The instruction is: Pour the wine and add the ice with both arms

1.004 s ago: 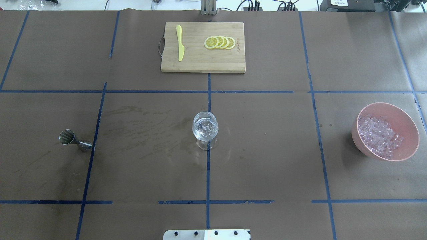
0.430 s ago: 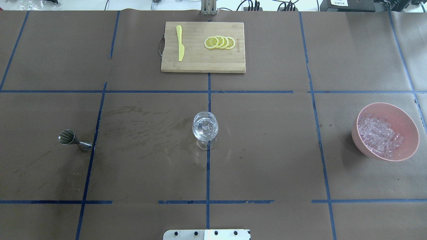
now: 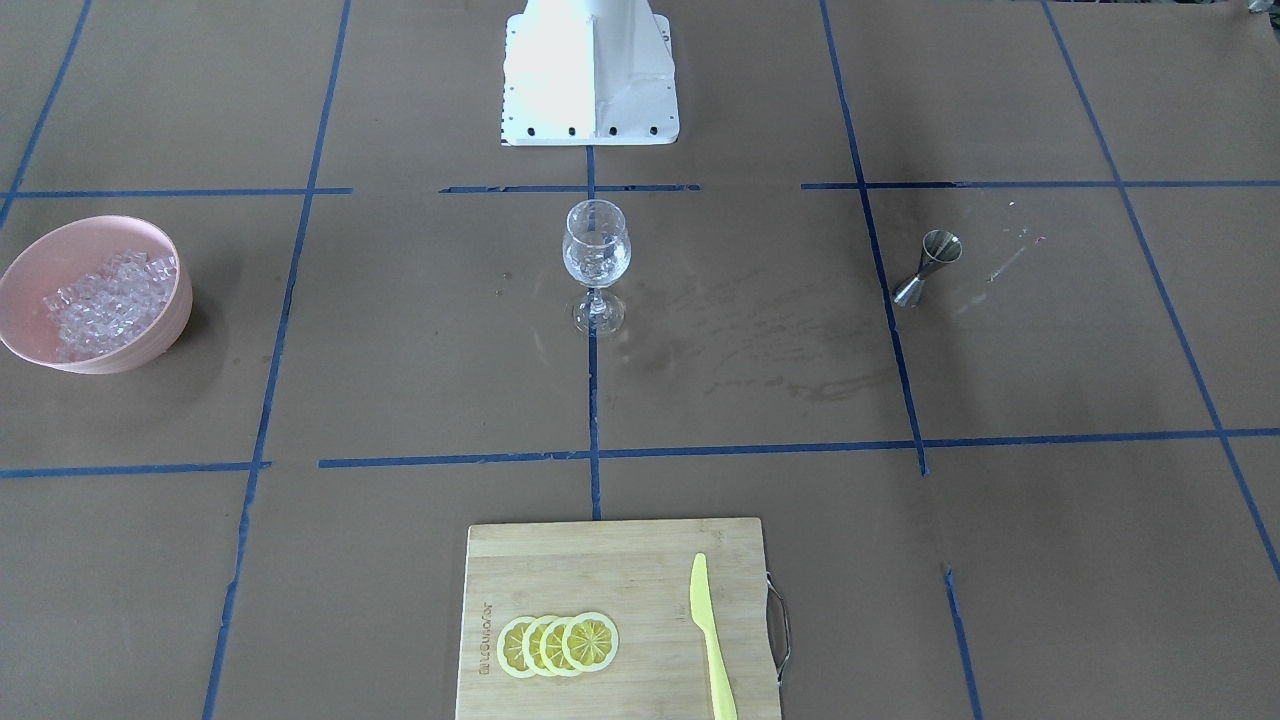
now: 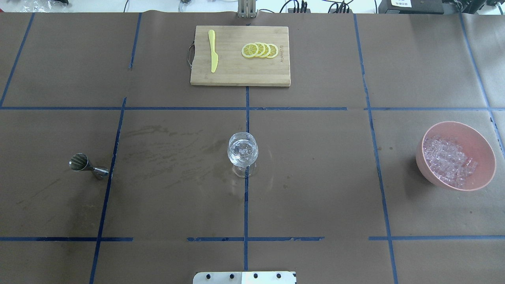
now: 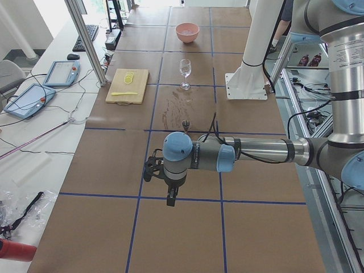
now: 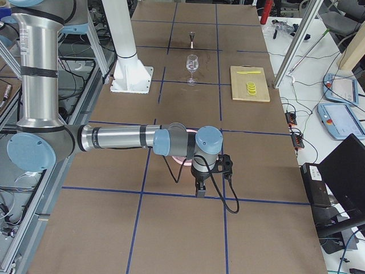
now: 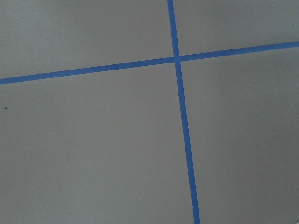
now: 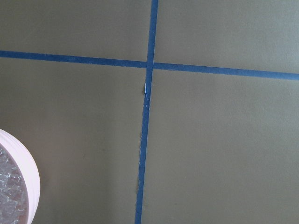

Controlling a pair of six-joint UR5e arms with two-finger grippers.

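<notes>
Ice [image 3: 100, 300] lay heaped in a pink bowl [image 3: 168, 328] at the front-facing view's left edge. It was well apart from the stemmed wine glass [image 3: 596, 250], which stood upright on a line of blue tape [image 3: 593, 400] near the white base block [image 3: 590, 80]. A steel jigger [image 3: 930, 265] stood well off on the glass's other side, and a cutting board [image 3: 620, 560] carrying lemon slices [image 3: 558, 643] and a yellow knife [image 3: 711, 640] sat at the bottom edge. From overhead, the glass held clear glassy pieces, and any wine in it was too faint to make out. In the exterior left view the left arm [image 5: 256, 151] stretched low over the brown paper [image 5: 102, 227], the left gripper [image 5: 170, 198] pointing down above the tape; whether its fingers were parted or closed could not be told. In the exterior right view the right arm [image 6: 114, 137] reached out likewise, the right gripper [image 6: 199, 188] pointing down near the bowl, its fingers' state equally unclear. The left wrist camera showed only paper and crossed tape. The right wrist camera caught the bowl's pale rim, with ice inside, at its lower left corner.
</notes>
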